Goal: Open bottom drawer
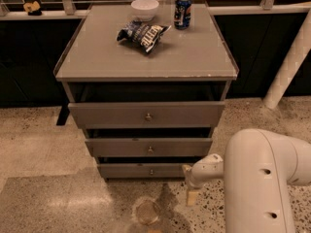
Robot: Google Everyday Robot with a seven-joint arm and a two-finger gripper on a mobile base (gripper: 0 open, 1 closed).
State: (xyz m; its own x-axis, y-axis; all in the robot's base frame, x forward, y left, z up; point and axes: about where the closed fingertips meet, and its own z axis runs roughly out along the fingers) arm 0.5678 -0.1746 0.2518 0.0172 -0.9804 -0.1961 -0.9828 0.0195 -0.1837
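The robot's white gripper (193, 194) hangs low beside the right end of the grey-brown bottom drawer (121, 171). The drawer's small round brass knob (151, 172) lies to the left of it. The gripper is open.

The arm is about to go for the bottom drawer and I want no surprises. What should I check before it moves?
1. Bottom drawer front and knob in view: ok.
2. Gripper at the knob: not ok; it hangs right of the drawer front, near the floor.
3. Floor ahead of the drawer free: not ok; a round object lies there.
4. Drawer pulled out: cannot tell.
5. Bowl, can and chip bag away from the cabinet top edge: ok.
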